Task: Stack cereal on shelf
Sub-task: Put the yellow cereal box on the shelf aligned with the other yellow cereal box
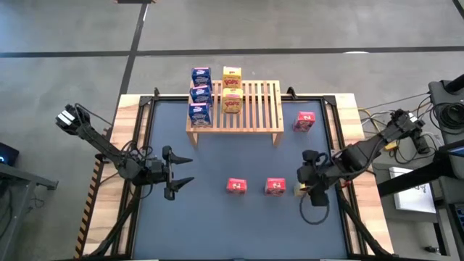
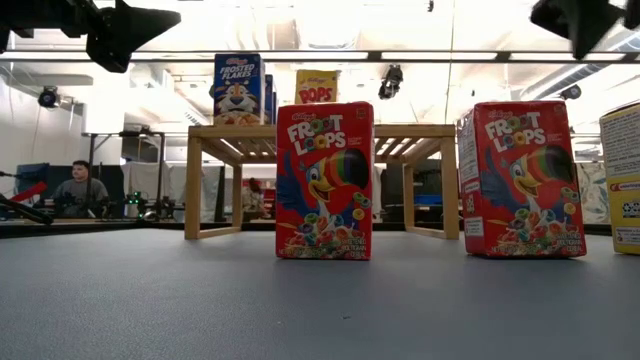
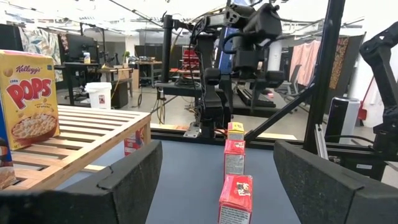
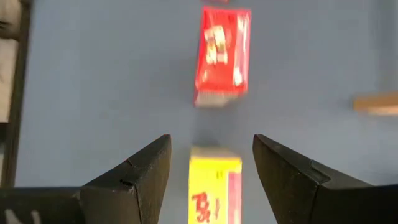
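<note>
Overhead, my right gripper (image 1: 313, 190) hangs spread above a yellow cereal box (image 4: 214, 184) at about four o'clock on the dark blue table mat (image 1: 217, 217); the box stands below my fingers (image 4: 134, 180) but I am not touching it. My left gripper (image 1: 180, 172) waits at nine o'clock, jaws wide and holding nothing.

Two red boxes stand upright near five o'clock, the near red box (image 1: 236, 185) and the second red box (image 1: 275, 185) side by side, apart. A third red box (image 1: 305, 121) sits toward two o'clock, just right of the shelf (image 1: 254, 109).

That slatted wooden shelf stands at twelve o'clock. Three blue boxes (image 1: 200, 94) line its left end, and two yellow boxes (image 1: 231, 88) stand beside them.

Beyond the table lies a grey concrete floor (image 1: 72, 43). From table height, the room shows bright ceiling lights, desks with equipment, and a seated person (image 2: 80, 190) far off.
</note>
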Action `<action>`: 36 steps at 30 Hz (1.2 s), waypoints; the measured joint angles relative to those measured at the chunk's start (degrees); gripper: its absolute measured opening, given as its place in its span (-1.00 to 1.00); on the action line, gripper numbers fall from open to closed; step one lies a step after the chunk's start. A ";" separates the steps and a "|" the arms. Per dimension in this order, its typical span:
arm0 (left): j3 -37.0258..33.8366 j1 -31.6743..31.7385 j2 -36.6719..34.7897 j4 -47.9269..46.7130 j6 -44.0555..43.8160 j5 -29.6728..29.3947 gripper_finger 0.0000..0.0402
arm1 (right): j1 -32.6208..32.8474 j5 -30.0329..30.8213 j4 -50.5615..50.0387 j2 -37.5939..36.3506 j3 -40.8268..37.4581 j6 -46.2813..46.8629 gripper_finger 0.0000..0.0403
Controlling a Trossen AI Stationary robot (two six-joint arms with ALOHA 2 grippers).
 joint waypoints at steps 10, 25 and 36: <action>0.00 0.00 0.00 -0.02 -1.79 0.02 0.46 | 5.08 2.23 -6.44 -0.42 -1.38 10.61 0.11; 0.00 0.00 0.00 -0.04 -2.78 0.02 0.46 | 5.89 6.29 -7.53 -1.37 -5.71 12.39 0.72; 0.00 -0.02 0.00 -0.07 -2.78 0.00 0.46 | 5.90 6.39 -3.61 -1.56 -11.83 13.72 0.81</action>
